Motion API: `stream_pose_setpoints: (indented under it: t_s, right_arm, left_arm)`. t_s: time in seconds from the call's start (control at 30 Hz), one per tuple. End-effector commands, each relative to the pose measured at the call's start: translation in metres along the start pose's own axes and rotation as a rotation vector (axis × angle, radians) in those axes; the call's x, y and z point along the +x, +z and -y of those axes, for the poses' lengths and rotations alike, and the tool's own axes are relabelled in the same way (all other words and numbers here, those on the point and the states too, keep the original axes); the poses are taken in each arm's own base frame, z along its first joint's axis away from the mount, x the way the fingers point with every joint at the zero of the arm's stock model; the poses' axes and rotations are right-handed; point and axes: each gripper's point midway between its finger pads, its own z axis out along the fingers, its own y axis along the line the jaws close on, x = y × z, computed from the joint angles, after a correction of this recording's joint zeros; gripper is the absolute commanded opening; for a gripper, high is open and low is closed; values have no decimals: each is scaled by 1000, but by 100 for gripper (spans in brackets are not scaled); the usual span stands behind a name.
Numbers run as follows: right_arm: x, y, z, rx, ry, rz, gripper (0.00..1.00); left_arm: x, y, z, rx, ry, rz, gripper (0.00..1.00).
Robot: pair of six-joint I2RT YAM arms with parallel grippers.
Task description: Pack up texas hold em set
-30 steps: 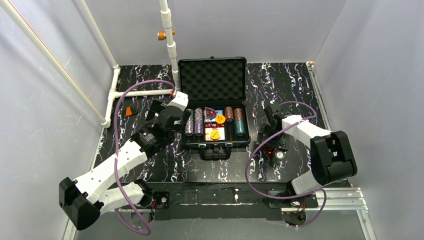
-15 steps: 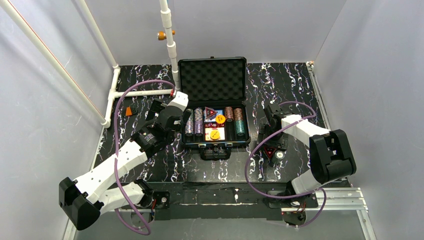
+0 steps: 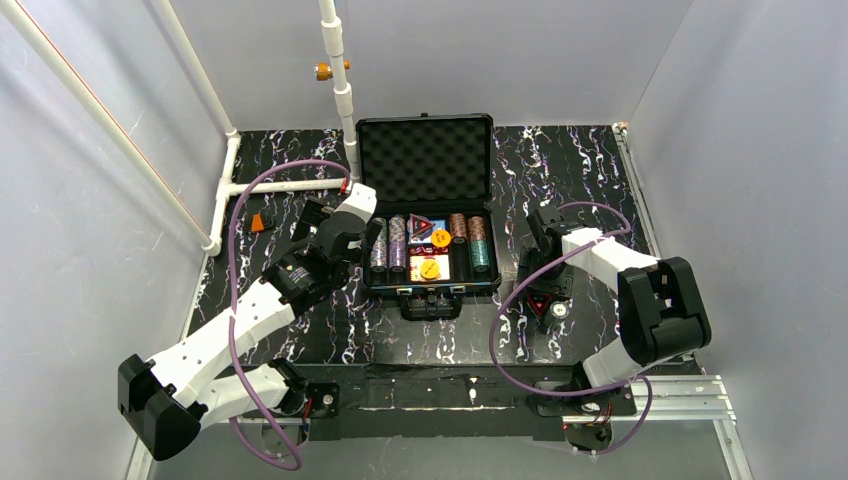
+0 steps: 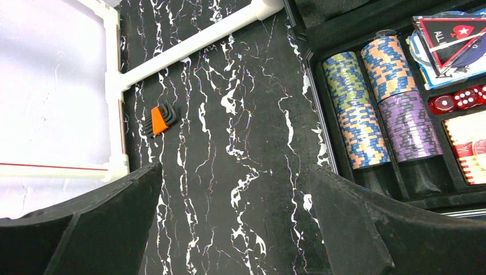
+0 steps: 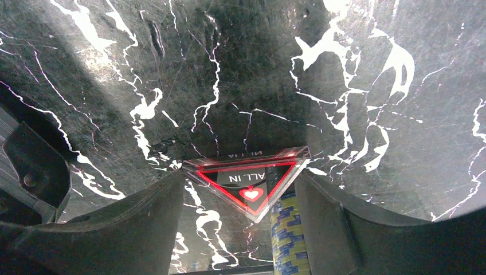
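Between the two soft black fingers of my right jaws lies a clear triangular plaque, red-edged, printed "ALL IN" with a small heart. It lies flat on the tabletop, which is glossy black with white marble veins. These jaws stand apart on either side of the plaque, their inner faces right at its corners; whether they press it I cannot tell. A ribbed column of blue-and-yellow chips shows just beside the plaque's lower point.

My left jaws are spread wide with nothing between them (only bare veined surface), hovering just beside the left wall of the black case. The case sits open at the middle of the tabletop, well apart from the plaque, its lid upright and lined with egg-crate foam. Inside, chip rows lie on edge in troughs, striped green, blue, orange and purple, next to translucent red dice and a second triangular plaque. Two round orange discs rest on the middle compartments.

Off to the left lie a small orange block and a white pipe.
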Motion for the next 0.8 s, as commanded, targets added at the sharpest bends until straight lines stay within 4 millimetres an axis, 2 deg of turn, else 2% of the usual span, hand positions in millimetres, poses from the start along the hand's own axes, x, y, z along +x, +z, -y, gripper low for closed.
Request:
stream_pose_setpoints:
  t_s: [0.0,0.33,0.77]
  right_arm:
    - [-12,7,2,33,5,32,79]
    - [-19,8,0,37,11,42,83]
    - [-7,4,6,42,-7,22,78]
  left_arm:
    - [-2,-5,-6,-9,-20,16,99]
    - [-2,-6,-6,-9,-20,17,99]
    - [-2,-6,-7,-12,-20,19,99]
